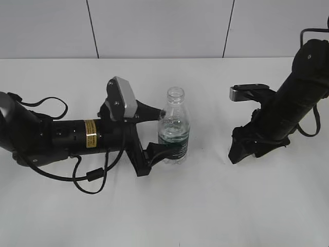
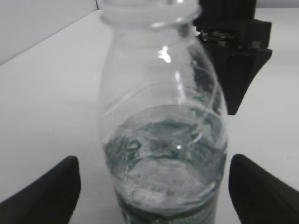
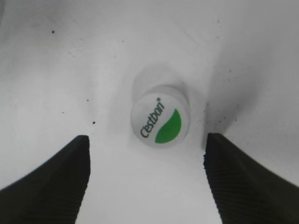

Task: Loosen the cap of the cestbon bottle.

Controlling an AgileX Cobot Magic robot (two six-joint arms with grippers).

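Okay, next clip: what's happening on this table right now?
The cestbon bottle stands upright on the white table, partly filled, with its mouth uncapped. The left end effector brackets its lower body; whether the fingers press on it cannot be told. The cap is already off and lies logo-up on the table between the spread fingers of the right end effector, which is lowered to the table, apart from the bottle, and holds nothing. So the cap is beyond loosened: it has been removed and set down.
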